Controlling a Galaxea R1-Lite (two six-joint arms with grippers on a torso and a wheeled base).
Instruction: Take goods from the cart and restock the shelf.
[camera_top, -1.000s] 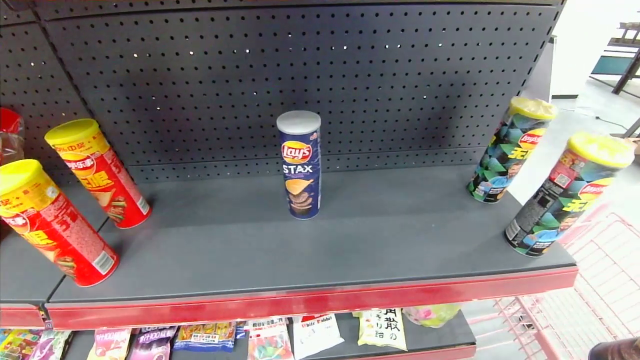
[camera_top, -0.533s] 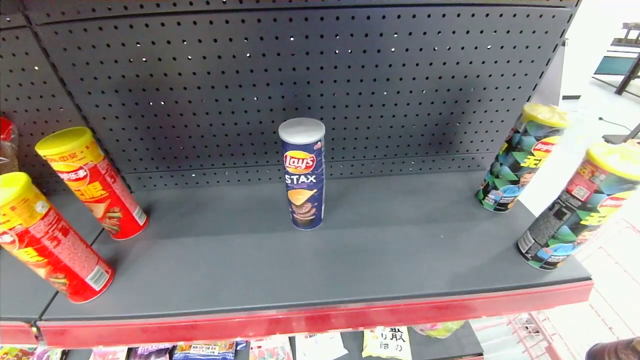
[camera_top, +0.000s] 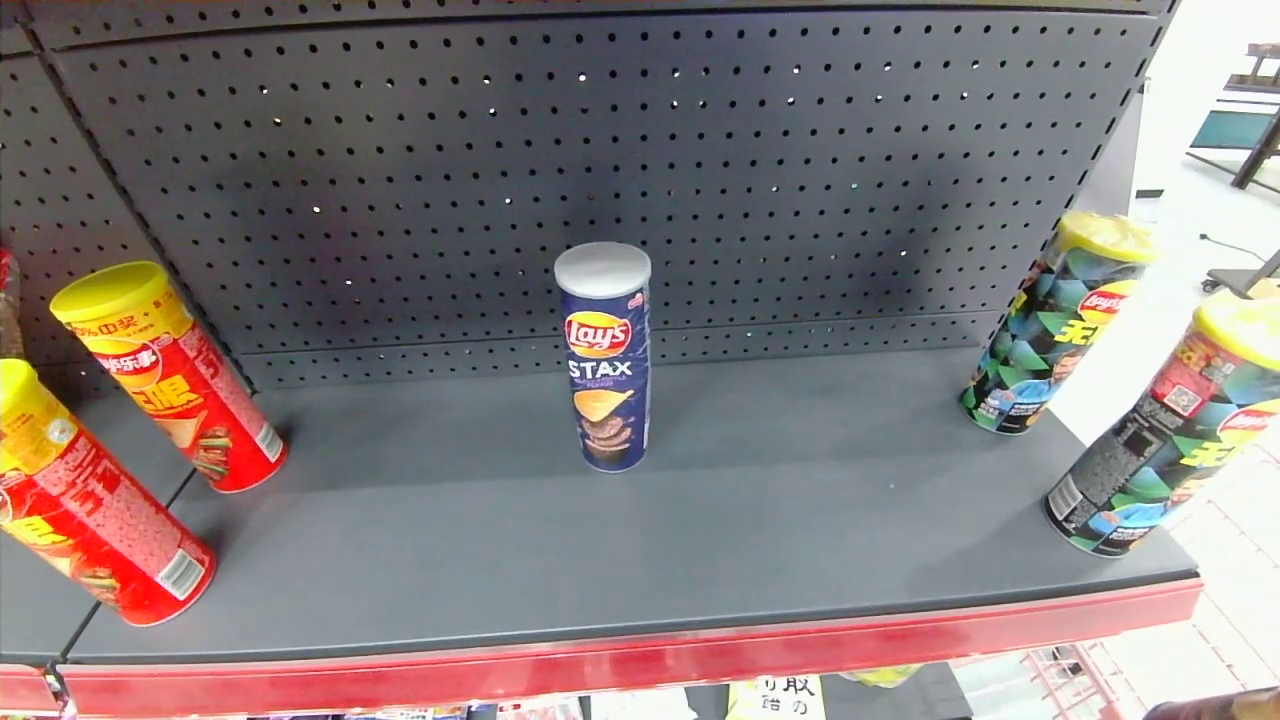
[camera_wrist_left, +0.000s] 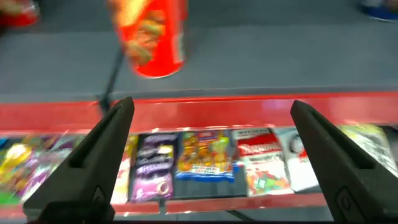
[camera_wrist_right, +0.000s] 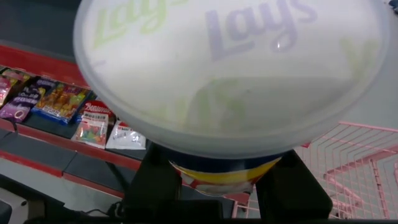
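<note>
A chips can with a pale see-through lid (camera_wrist_right: 230, 68) and a dark blue body stands between the dark fingers of my right gripper (camera_wrist_right: 224, 186), which is shut on it, beside the pink wire cart (camera_wrist_right: 367, 168). My left gripper (camera_wrist_left: 214, 168) is open with nothing between its fingers, held in front of the shelf's red front edge (camera_wrist_left: 249, 112). On the grey shelf board (camera_top: 700, 540) a blue chips can (camera_top: 603, 360) stands upright in the middle, near the pegboard back wall.
Two red cans with yellow lids (camera_top: 165, 375) (camera_top: 80, 510) stand at the shelf's left, two teal-and-black cans (camera_top: 1060, 325) (camera_top: 1170, 440) at its right end. Snack packets (camera_wrist_left: 205, 155) lie on the lower shelf. The cart (camera_top: 1230, 560) is at the lower right.
The whole head picture has shifted: the shelf now sits lower and slightly larger, so the camera has moved. The cans on the shelf keep their places.
</note>
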